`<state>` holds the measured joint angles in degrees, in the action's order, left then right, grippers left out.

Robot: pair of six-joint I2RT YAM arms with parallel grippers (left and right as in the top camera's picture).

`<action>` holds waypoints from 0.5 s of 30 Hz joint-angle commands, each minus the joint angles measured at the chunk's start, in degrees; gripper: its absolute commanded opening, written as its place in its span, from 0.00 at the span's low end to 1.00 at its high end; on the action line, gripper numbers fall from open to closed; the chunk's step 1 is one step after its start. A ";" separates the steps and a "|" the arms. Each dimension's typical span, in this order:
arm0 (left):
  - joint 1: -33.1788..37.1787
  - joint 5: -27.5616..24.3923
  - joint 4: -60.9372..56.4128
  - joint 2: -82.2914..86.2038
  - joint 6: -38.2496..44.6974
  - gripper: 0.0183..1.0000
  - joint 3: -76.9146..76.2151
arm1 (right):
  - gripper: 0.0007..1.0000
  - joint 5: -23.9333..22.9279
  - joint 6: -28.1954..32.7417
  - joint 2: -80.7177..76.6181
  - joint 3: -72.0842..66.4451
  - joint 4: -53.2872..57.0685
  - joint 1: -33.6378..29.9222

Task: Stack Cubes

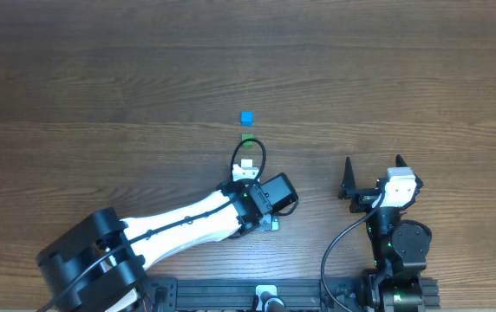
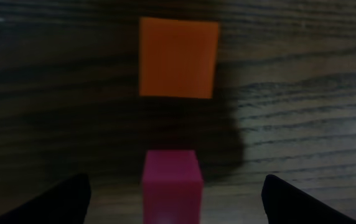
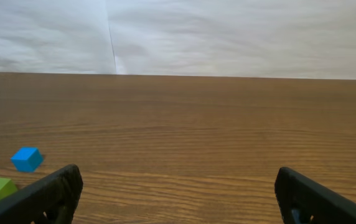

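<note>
Here, a wood-grain table [image 1: 101,69] bears a blue cube [image 1: 246,117]; pale backdrop [image 3: 228,31] behind.

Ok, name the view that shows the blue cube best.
Right wrist view: blue cube sits whole, several faces visible. Top view gives just its small top face. Left wrist view's far cube can't be matched to it.

Beyond left claw [image 1: 246,165], nearer cube [image 1: 246,139], far cube [image 1: 246,117] just behind it; right claw [image 1: 374,171] well apart rightward.

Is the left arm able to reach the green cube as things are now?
Probably yes. The green cube sits just beyond the open fingers of the left claw, with nothing in the way; the blue cube lies beyond, apart.
</note>
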<state>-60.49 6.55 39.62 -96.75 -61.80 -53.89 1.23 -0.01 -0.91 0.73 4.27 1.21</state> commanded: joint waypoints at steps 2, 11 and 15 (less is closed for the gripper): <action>-0.76 1.49 -0.68 -2.45 1.62 0.89 0.48 | 0.99 0.63 -0.13 0.59 -0.44 -0.13 0.37; -0.76 1.49 -1.11 -3.08 1.57 0.83 0.48 | 0.99 0.63 -0.13 0.59 -0.44 -0.13 0.37; -0.76 1.49 -1.07 -3.08 1.38 0.78 0.48 | 0.99 0.63 -0.13 0.59 -0.44 -0.13 0.37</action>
<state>-61.08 6.72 38.50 -99.20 -60.82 -53.87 1.21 0.03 -0.91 0.73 4.27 1.21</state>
